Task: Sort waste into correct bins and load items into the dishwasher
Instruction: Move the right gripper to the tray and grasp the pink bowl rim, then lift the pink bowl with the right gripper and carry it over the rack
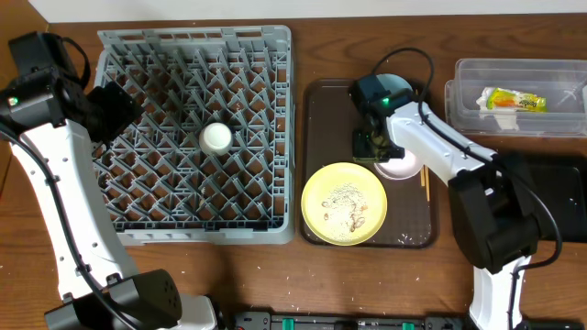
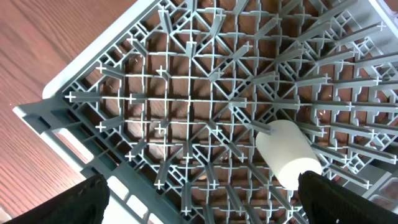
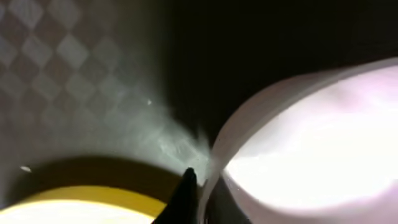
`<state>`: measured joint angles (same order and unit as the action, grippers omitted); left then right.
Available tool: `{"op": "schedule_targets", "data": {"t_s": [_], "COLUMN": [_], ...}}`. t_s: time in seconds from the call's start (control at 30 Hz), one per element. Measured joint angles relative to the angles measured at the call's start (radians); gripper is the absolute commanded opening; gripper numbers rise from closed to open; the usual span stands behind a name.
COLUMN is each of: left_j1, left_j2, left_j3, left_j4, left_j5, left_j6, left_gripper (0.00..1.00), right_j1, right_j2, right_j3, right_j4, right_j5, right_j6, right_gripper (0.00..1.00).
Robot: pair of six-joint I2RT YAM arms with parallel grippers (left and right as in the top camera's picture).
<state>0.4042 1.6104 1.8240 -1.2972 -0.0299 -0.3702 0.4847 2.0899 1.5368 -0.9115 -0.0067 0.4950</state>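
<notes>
The grey dish rack (image 1: 275, 137) holds a small white cup (image 1: 216, 137), which lies among the pegs in the left wrist view (image 2: 286, 152). My left gripper (image 1: 115, 101) hovers open and empty over the rack's left part (image 2: 199, 193). My right gripper (image 1: 374, 147) is down on the brown tray, its fingers pinching the rim of the white bowl (image 1: 404, 167); the rim (image 3: 298, 143) shows between the jaws (image 3: 202, 186). The light blue bowl (image 1: 404, 84) is partly hidden behind that gripper. The pale yellow plate (image 1: 344, 203) carries rice-like crumbs. Chopsticks (image 1: 425, 183) lie beside the white bowl.
The brown serving tray (image 1: 316, 110) sits right of the rack. A clear tub (image 1: 477, 73) at the back right holds the yellow-green packet (image 1: 514, 99). The black bin (image 1: 564, 197) lies at the right, partly behind my right arm. Wooden table all round.
</notes>
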Motion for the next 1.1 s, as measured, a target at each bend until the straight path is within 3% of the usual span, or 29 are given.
{"op": "schedule_targets", "data": {"t_s": [0.23,0.37,0.57,0.8,0.97,1.1], "left_j1": [0.000,0.000,0.000,0.000,0.000,0.000], "left_j2": [0.000,0.000,0.000,0.000,0.000,0.000], "left_j3": [0.000,0.000,0.000,0.000,0.000,0.000], "left_j4": [0.000,0.000,0.000,0.002,0.001,0.000], "left_j5": [0.000,0.000,0.000,0.000,-0.001,0.000], "left_j6": [0.000,0.000,0.000,0.000,0.000,0.000], "left_gripper": [0.98,0.98,0.98,0.98,0.98,0.98], "right_j1": [0.000,0.000,0.010,0.103,0.195,0.235], "right_j2": [0.000,0.000,0.000,0.071,0.232,0.345], "right_j3": [0.190,0.354,0.430,0.441,0.447,0.452], "right_j4": [-0.212,-0.172,0.262,0.902,1.425,1.561], "right_j5": [-0.070,-0.191,-0.427,-0.530,-0.575,-0.570], "right_j6": [-0.001,-0.006,0.011,0.171,0.362,0.490], "right_gripper": [0.01,0.01,0.01,0.01,0.01,0.01]}}
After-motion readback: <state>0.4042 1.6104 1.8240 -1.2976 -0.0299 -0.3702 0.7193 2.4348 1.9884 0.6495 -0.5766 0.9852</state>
